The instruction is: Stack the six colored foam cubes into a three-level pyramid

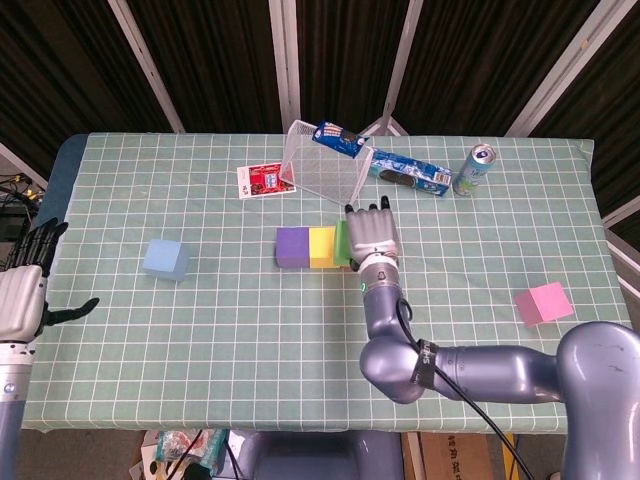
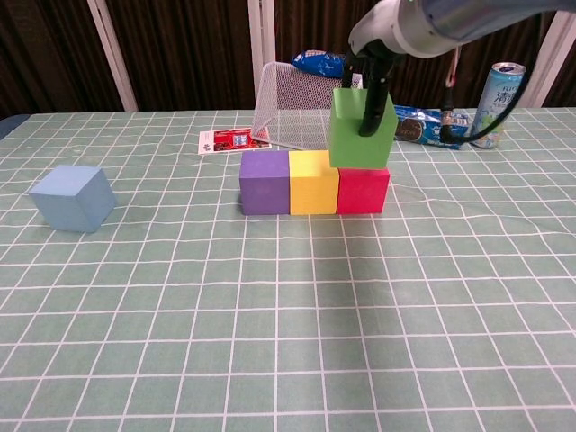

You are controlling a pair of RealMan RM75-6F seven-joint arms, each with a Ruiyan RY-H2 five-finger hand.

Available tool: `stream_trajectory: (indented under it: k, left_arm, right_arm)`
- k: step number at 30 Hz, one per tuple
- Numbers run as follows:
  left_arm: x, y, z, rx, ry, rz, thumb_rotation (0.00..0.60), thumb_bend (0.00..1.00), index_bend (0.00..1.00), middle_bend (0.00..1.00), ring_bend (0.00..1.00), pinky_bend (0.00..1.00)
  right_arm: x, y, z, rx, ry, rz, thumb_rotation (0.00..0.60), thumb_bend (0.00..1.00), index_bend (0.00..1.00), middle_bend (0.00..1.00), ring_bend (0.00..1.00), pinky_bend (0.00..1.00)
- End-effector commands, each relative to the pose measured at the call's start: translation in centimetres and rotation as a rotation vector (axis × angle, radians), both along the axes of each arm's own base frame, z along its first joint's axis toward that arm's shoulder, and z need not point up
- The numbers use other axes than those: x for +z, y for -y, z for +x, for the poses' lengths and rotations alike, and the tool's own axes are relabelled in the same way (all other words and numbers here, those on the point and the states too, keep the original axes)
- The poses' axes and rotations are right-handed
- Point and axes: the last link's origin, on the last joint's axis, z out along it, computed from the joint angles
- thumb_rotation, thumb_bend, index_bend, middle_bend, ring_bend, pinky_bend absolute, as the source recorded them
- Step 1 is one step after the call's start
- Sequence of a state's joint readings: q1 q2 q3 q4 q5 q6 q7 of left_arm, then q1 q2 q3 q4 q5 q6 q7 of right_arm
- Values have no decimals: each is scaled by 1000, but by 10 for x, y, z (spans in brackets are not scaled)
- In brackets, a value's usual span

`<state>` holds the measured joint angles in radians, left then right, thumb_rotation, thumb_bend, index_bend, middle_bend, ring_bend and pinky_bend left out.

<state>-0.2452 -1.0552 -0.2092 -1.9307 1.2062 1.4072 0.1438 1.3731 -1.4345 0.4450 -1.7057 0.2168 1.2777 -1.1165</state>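
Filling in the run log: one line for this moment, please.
right hand holds green cube over red cube | left hand open, idle | blue cube, pink cube unplaced

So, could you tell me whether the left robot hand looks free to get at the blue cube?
Probably yes: the left robot hand holds nothing, and only bare table lies between it and the blue cube.

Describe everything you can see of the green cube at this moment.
The green cube is a plain, matte block that looks like foam, with no markings. The right hand holds it from above, dark fingers running down its front face. It is held upright and level above second-row height, over the red cube and reaching slightly over the yellow cube. It does not rest on them yet. The head view shows only a green sliver beside the hand.
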Motion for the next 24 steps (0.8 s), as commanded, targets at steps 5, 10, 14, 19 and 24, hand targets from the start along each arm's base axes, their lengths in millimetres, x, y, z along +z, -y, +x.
stream_trajectory:
  k: [5,10,14,19,24]
  left_arm:
    - [-1,0,-2,5,0,-6,600,49,0,0,0,44]
    - [-2,-1,-1,7,-5,-9,600,49,0,0,0,43]
    - [-4,-1,-1,7,-11,-11,600,49,0,0,0,34]
    - [-4,-2,1,3,-13,-4,600,49,0,0,0,30]
    - [-7,-2,-1,15,-19,-12,600,49,0,0,0,30]
  right_arm:
    - [2,12,3,-55,48,-25,600,289,179,424,199,0]
    - [1,16,-2,-61,50,-25,600,289,179,424,199,0]
    - [-6,20,-4,-40,39,-8,600,289,179,424,199,0]
    - [-12,28,-7,64,34,18,600,289,179,423,199,0]
    - [-9,34,-8,121,39,31,600,289,179,423,199,0]
